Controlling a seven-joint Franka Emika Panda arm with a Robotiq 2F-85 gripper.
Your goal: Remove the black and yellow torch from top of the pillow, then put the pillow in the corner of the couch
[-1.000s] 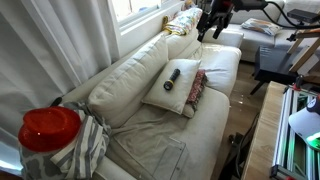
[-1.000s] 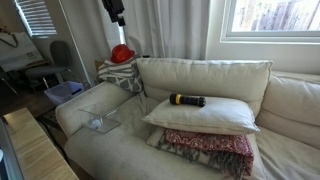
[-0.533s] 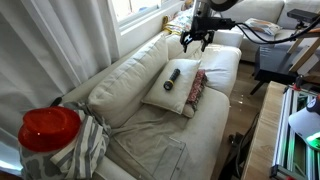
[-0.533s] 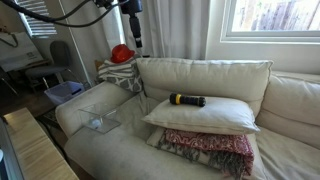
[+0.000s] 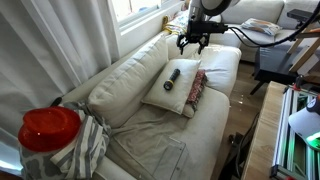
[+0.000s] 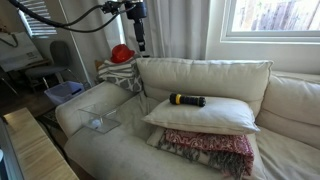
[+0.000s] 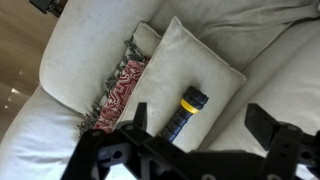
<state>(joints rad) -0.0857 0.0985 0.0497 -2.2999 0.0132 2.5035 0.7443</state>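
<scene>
My fingers (image 5: 190, 43) hang in the air above the far end of the couch (image 5: 130, 85), pointing down and touching nothing. In the wrist view they (image 7: 140, 118) stand wide apart with nothing gripped; between them I look straight down on the torch (image 7: 185, 112). In an exterior view they (image 6: 140, 40) sit high above the couch's (image 6: 120, 140) back, well apart from the pillow (image 6: 200, 115).

The torch (image 5: 172, 77) lies flat on top of the pillow (image 5: 170, 97), about in its middle. It is black with a yellow band near one end, which shows best in the wrist view; its other end is hidden there behind my own wrist. In an exterior view it (image 6: 187, 99) lies lengthwise along the back cushion.

The pillow (image 7: 185, 60) is cream and plump and rests on the couch's (image 7: 90, 50) seat, against the back cushion. Under it, sticking out on one side, is a folded red patterned blanket (image 7: 120, 85), flatter, with a fringed edge (image 6: 205, 145). In an exterior view this blanket (image 5: 197, 88) shows at the pillow's edge nearest the front of the seat.
</scene>
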